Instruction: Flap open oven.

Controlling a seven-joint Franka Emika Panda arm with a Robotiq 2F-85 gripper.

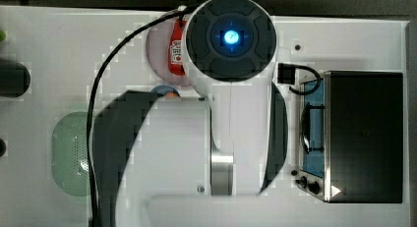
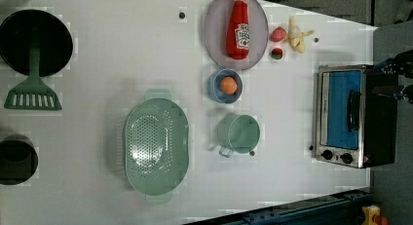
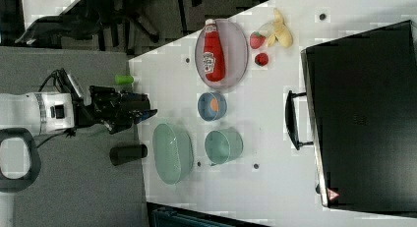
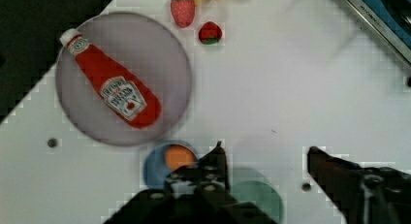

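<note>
One oven (image 2: 348,117) is sitting at the left view's right edge of the white table (image 2: 122,54), and we are seeing its blue-tinted glass door shut flat against the silver front frame, the dark bar handle (image 2: 353,110) lying across the glass and two black knobs (image 2: 337,156) below it in the left view. In the right view we are looking down on its black top (image 3: 364,119), with the handle standing out toward the table's middle.

We are finding the gripper (image 4: 264,153) in the wrist view hanging above the table with its two dark fingers (image 4: 215,161) standing well apart and nothing between them; it is holding nothing and is well apart from the oven, whose corner is showing at the edge of the wrist view. In the right view the gripper (image 3: 147,111) is sitting at the right view's left edge of the table.

Below the fingers we are seeing a blue bowl (image 4: 157,163) holding an orange ball (image 4: 178,156), and a green cup (image 4: 257,195) just beside it. A ketchup bottle (image 4: 114,88) is lying on a grey plate (image 4: 160,59), with two strawberries (image 4: 183,10) and a banana (image 2: 297,35) near it. A green colander (image 2: 156,147) is resting toward the left view's middle, and a green spatula (image 2: 33,91) is lying partly over a black pan (image 2: 14,40).
</note>
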